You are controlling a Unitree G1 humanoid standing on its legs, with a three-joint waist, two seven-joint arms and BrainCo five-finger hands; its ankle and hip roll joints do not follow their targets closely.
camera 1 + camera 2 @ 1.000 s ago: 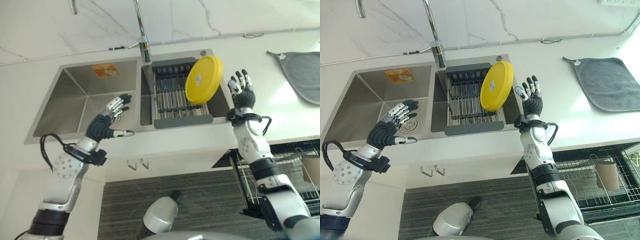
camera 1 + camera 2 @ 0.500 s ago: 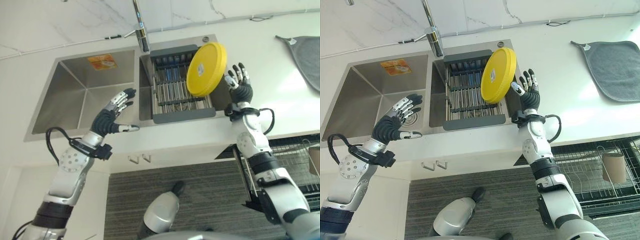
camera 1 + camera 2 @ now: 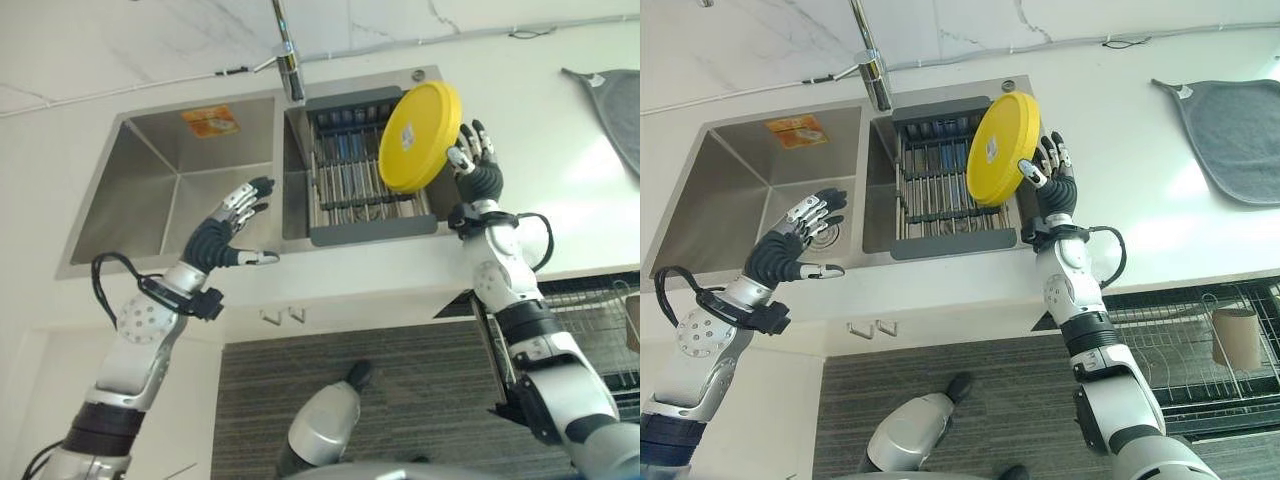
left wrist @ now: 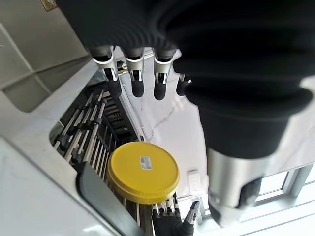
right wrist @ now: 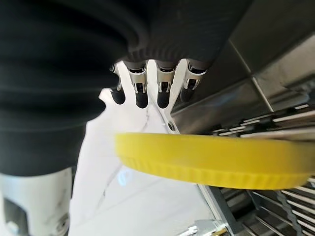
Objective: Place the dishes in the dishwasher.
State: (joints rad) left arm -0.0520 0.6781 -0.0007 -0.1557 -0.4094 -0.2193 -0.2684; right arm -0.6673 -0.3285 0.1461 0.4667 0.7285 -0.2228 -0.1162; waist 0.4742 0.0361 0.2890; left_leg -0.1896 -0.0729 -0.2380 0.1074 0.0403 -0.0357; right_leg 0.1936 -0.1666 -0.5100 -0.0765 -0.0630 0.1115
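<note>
Yellow plate (image 3: 419, 137) standing tilted on edge at the right end of the dish rack (image 3: 365, 185), leaning toward the right. Rack sitting in the right basin of the steel sink (image 3: 150, 190), dark frame around metal bars. Right hand (image 3: 478, 168) up at the plate's right rim, just beside it, fingers (image 5: 141, 96) straight and spread, not curled round anything; contact with the plate hard to call. Seen along the right wrist, plate rim edge-on just under the extended fingertips.

Left hand (image 3: 224, 232) hovering over the near edge of the left basin, well apart from the plate, fingers relaxed and loosely extended, thumb out to the side, holding nothing. Seen along the left wrist, same straight fingers (image 4: 137, 81), with plate and rack far beyond them.

Faucet (image 3: 286, 52) rising at the far side between the two basins. Orange sticker (image 3: 210, 120) on the far wall of the left basin. Grey cloth (image 3: 1230, 120) flat on the white counter (image 3: 560, 190) far right. Wire dishwasher basket (image 3: 1200, 350) pulled out below the counter at the near right, a brownish cup (image 3: 1238, 338) standing in it.
</note>
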